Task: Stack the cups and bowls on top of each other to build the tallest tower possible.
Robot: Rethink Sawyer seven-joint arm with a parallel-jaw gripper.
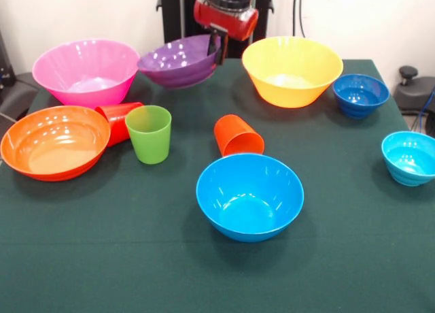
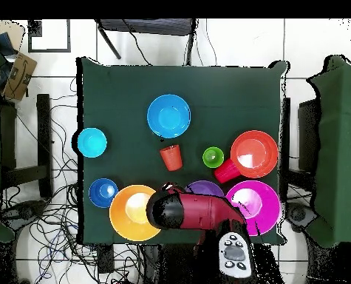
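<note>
end effector (image 1: 219, 46): hangs from the red and black arm at the tabletop's far side in the front view. Closed on the rim of the large glossy purple plastic bowl (image 1: 178, 61), one finger (image 1: 213, 49) visible against the bowl's inner wall.
purple bowl: tilted, rim raised toward the end effector; sits between the large glossy pink plastic bowl (image 1: 86, 72) and the large glossy yellow plastic bowl (image 1: 292, 71). Overhead view: mostly hidden under the arm (image 2: 196, 211), only a sliver shows (image 2: 206, 188).
pink bowl: upright, far row, touching or nearly touching the purple bowl's rim.
yellow bowl: upright, far row, apart from the purple one.
large glossy orange plastic bowl (image 1: 54, 141): upright, just in front of the pink bowl.
red plastic tumbler (image 1: 118, 121): on its side, against the orange bowl.
lime green plastic tumbler (image 1: 149, 133): upright, just beside the red tumbler.
orange plastic tumbler (image 1: 238, 136): on its side, mouth toward the camera, just behind the large glossy blue plastic bowl (image 1: 249, 196).
blue bowl: upright, nearest the camera, mid-tabletop.
small ribbed dark blue plastic bowl (image 1: 360, 94): upright, beside the yellow bowl.
small ribbed cyan plastic bowl (image 1: 409, 158): upright, at the tabletop (image 1: 122, 258) edge, nearer the camera than the dark blue one.
tower: nothing stacked; every bowl and tumbler separate.
</note>
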